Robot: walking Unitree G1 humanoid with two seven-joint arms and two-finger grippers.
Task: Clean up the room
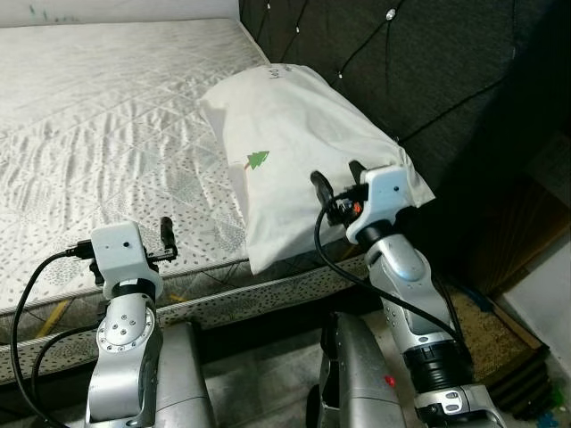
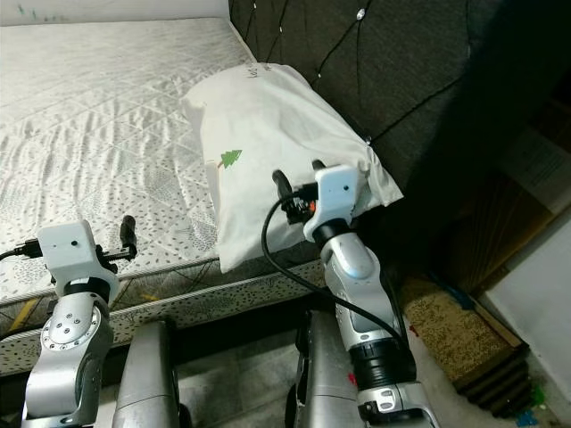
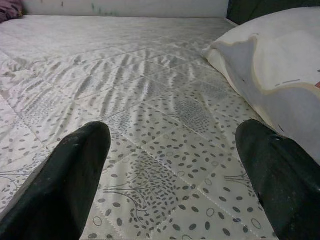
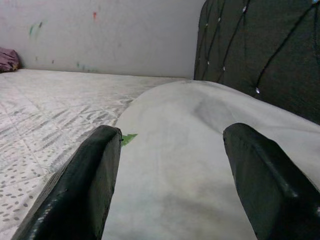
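A white pillow with a small green tree print lies on the mattress against the dark headboard. Its near end reaches the bed's front edge. My right gripper is open just above that near end, both black fingers over the pillow's top, and not touching it that I can see. My left gripper is open over the mattress's front edge, left of the pillow, with nothing between its fingers.
The tufted dark headboard stands behind the pillow. A purple cloth lies at the bed's far corner by the wall. A brown mat covers the floor to the right of the bed.
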